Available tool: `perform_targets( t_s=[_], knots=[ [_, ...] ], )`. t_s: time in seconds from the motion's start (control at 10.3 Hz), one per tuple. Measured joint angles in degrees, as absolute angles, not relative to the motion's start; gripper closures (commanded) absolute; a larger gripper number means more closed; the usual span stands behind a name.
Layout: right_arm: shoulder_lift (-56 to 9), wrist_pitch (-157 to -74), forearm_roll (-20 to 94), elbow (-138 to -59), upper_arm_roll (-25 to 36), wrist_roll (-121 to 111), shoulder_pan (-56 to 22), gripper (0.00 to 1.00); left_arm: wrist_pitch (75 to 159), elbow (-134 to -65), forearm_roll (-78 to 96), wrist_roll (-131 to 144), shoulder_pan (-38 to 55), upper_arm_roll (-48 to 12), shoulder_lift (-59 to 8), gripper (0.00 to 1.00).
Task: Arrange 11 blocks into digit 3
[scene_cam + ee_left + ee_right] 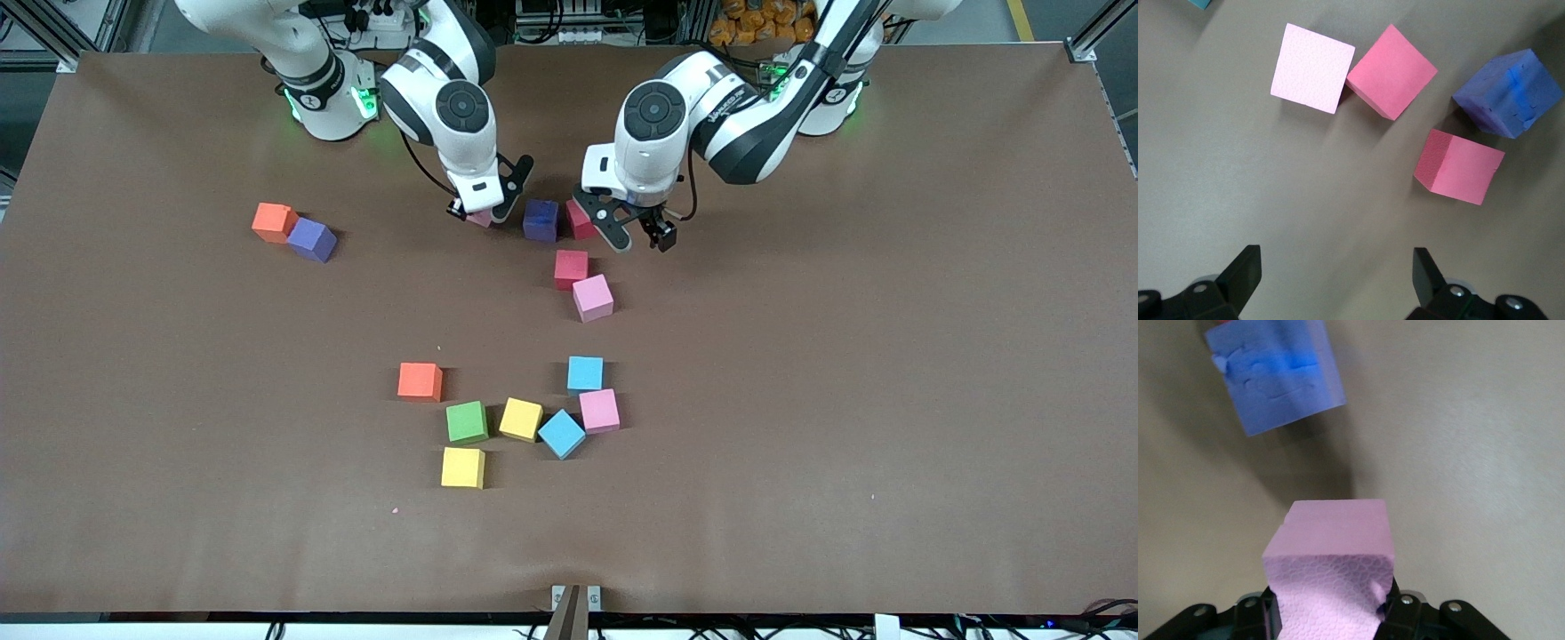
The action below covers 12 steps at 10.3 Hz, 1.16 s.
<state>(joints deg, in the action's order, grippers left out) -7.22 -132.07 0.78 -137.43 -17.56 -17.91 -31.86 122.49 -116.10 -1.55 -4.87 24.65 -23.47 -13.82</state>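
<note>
right gripper (481, 213) is clamped on a pink block (1331, 580), low over the table (800, 356) just beside the purple block (540, 220) at the top of the figure. step in hand, i'd say: setting the 3's top row, purple + red block (580, 220) already there, red (571, 268) and pale pink (593, 297) running nearer the camera. next move prob calls for lowering it flush w/ purple, then letting go. left gripper (638, 235), fingers (1241, 270) apart & empty, waits beside the red block. other blocks sit loose nearer the camera; an orange/purple pair toward the right arm's end. table: plain brown matte; metal frame and cables by the arm bases.
</note>
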Motion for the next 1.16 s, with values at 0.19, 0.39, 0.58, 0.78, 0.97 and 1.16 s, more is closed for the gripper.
perform_targets(
  t_s=[0.19,0.39,0.58,0.78,0.97,1.16],
  knots=[
    [-7.2,-134.5,0.3,-138.3,-18.5,-21.5,-31.8,1.0,122.6,-116.0,-1.5,-4.2,24.6,-23.5,-13.7,0.0],
    [-7.3,-136.2,-2.4,-138.8,-19.4,-22.3,-31.8,1.0,122.7,-116.0,-1.4,-3.0,24.6,-23.5,-13.4,0.0],
    [-8.6,-138.1,-3.9,-139.1,-19.7,-22.8,-31.9,1.0,122.7,-115.9,-1.4,-2.7,24.4,-23.5,-13.3,0.0],
    [-10.7,-139.1,-4.9,-138.7,-19.8,-23.1,-32.5,1.0,122.7,-115.8,-1.2,-2.6,24.2,-23.5,-13.3,0.0],
    [-12.9,-139.3,-6.1,-137.1,-19.5,-23.1,-34.0,1.0,122.7,-115.8,-1.2,-2.6,23.6,-23.5,-13.3,0.0],
    [-15.0,-139.4,-7.8,-134.9,-17.9,-23.1,-35.9,1.0,122.7,-115.8,-1.2,-2.6,23.5,-23.5,-13.4,0.0]
  ],
)
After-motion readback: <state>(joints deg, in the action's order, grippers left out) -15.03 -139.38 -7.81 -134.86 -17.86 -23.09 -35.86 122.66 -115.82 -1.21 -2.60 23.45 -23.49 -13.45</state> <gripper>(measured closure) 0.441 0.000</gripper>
